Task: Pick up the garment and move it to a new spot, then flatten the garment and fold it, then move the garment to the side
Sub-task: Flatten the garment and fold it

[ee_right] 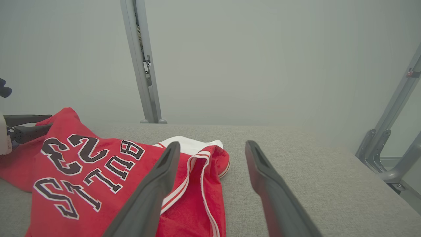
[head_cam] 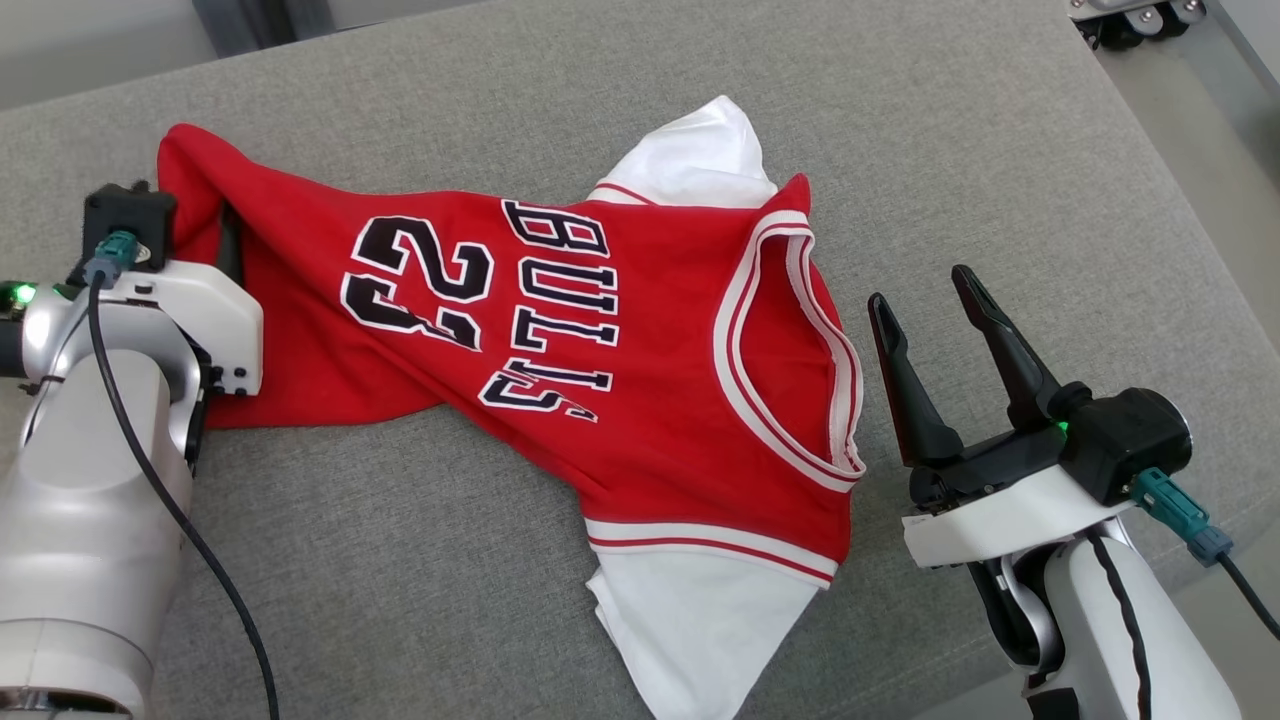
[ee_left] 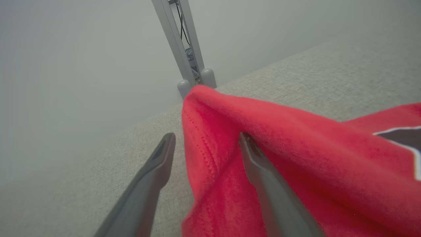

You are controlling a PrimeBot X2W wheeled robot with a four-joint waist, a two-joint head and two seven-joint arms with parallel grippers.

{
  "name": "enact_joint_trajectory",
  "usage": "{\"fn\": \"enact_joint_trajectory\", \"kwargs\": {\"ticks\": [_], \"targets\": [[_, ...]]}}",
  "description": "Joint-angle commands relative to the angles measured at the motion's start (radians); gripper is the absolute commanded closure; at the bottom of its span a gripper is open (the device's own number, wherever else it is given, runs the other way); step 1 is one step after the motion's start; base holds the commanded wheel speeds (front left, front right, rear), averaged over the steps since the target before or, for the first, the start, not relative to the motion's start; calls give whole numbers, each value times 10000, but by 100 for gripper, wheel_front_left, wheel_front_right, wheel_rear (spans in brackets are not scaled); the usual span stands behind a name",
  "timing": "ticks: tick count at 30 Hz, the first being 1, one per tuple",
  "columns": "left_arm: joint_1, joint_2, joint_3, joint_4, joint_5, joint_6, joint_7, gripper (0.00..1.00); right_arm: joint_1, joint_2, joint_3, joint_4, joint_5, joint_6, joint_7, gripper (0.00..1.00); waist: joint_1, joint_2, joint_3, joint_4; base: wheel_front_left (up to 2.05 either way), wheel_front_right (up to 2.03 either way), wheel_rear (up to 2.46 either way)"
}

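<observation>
The garment (head_cam: 600,400) is a red jersey with "BULLS 23" lettering and white sleeves. It lies spread but rumpled on the grey cushion (head_cam: 400,580), neckline toward the right. My left gripper (ee_left: 207,136) is at the hem on the garment's left end, its fingers apart. A raised fold of red cloth (ee_left: 210,138) stands between them and lies against the right finger (ee_left: 263,171). My right gripper (head_cam: 920,286) stands open just right of the neckline, with nothing between its fingers. In the right wrist view the garment (ee_right: 98,171) lies left of that gripper (ee_right: 212,144).
The cushion's right edge (head_cam: 1200,260) drops off near my right arm. A metal frame post (ee_right: 141,65) rises behind the far edge, more frame bars (ee_right: 388,138) stand at the right, and a wheeled base (head_cam: 1130,20) sits at the top right.
</observation>
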Motion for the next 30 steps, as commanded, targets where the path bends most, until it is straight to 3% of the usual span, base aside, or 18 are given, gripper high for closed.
{"fn": "enact_joint_trajectory", "kwargs": {"ticks": [1, 6, 12, 24, 30], "targets": [[-292, 82, 51, 61, -67, 145, -101, 0, -77, -3, -21, 24, -16, -3, -17, 0, 0, 0, 3, -17, 0, 0, 0], [-15, 56, 190, 62, -321, 275, -260, 0, 39, 18, -99, 99, -105, -3, -17, 0, 0, 0, -478, 302, 0, 0, 0], [950, -148, 451, -1312, -617, 359, -262, 0, 274, -99, -289, 132, -239, -3, -16, 0, 0, 0, -1101, 835, 0, 0, 0], [4852, -1266, 1540, -6417, -950, 589, -264, 0, 1392, -438, -912, 578, -225, -3, -16, 0, 0, 0, -2418, 2103, 0, 0, 0], [6791, -1767, 1913, -8175, -896, 571, -263, 0, 2101, -476, -1135, 953, -283, -3, -16, 0, 0, 0, -2860, 2408, 0, 0, 0]]}}
